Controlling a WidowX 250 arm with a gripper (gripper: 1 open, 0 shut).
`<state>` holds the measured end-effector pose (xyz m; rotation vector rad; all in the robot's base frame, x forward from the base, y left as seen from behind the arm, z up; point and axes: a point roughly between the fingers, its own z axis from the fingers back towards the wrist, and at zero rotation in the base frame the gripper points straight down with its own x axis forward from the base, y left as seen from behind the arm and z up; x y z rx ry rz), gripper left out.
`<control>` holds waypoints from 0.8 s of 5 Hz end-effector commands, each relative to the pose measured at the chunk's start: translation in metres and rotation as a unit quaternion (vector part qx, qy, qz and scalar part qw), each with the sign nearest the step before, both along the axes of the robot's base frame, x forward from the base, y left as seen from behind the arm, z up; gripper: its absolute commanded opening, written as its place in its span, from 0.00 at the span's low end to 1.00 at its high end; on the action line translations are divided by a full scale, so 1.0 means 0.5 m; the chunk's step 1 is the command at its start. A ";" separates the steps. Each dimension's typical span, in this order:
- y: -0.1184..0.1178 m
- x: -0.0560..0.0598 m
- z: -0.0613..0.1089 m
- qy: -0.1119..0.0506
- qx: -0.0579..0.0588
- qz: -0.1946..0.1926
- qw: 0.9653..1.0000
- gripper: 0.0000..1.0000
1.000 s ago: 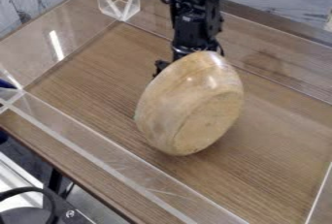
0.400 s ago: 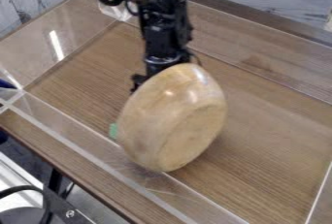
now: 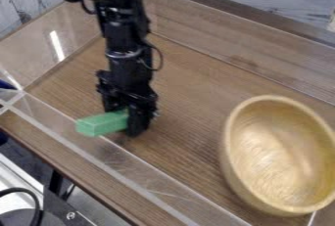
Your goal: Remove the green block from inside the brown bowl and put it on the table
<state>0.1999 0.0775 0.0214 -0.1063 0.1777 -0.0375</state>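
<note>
Surface: the table [image 3: 197, 64], brown wood grain, boxed in by clear acrylic walls [image 3: 92, 157]. Behind the far wall, pale planking; room otherwise not readable.

The gripper [image 3: 128, 120] points nearly straight down, black, fingertips at or just above the tabletop near the front wall. Jaws are drawn in tight, pinching one end of the green block [image 3: 100, 124]. The block sticks out sideways from the jaws toward the left of frame, lying roughly level, low over or on the wood; can't tell if it's touching the surface.

The brown bowl [image 3: 277, 154] sits well apart from the jaws, off to the right of frame, open side up and tipped slightly toward the camera, grain visible inside. Nothing in it. Block is out of the bowl.

No brands, labels or legible writing visible.
</note>
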 end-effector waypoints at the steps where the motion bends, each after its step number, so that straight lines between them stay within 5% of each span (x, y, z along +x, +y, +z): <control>1: 0.022 0.004 0.004 -0.010 0.006 0.003 1.000 0.00; 4: 0.017 0.011 0.027 -0.014 0.002 0.017 1.000 0.00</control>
